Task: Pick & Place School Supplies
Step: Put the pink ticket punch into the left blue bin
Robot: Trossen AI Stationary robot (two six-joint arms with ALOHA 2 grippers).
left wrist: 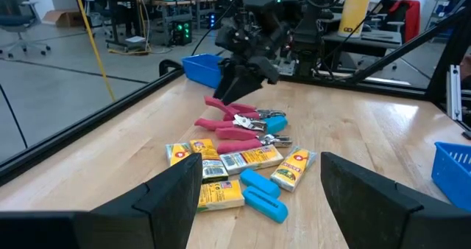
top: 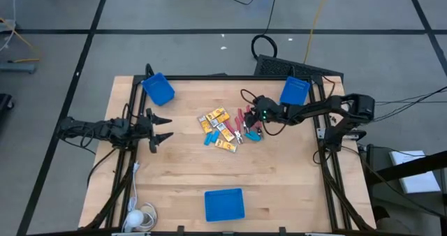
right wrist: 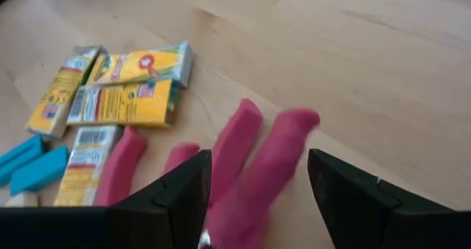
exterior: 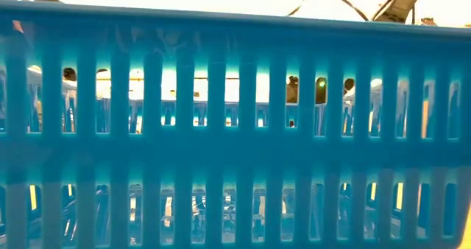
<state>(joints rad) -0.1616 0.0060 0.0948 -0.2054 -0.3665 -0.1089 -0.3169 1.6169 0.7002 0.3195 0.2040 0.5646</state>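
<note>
Pink scissors point(right wrist: 257, 168) lay right under the right gripper point(top: 259, 117), fingers partly open, nothing held. Three blue bins point(top: 224, 204) at 6, 10 and 2 o'clock looked empty; supplies piled mid-table, yellow packs point(top: 216, 124) incl. Task barely begun. Left gripper point(top: 160, 128) waited open at 9 o'clock, empty.

High view looks straight down on the table point(top: 279, 173) — low view sits pressed against a blue basket point(exterior: 235, 146).
</note>
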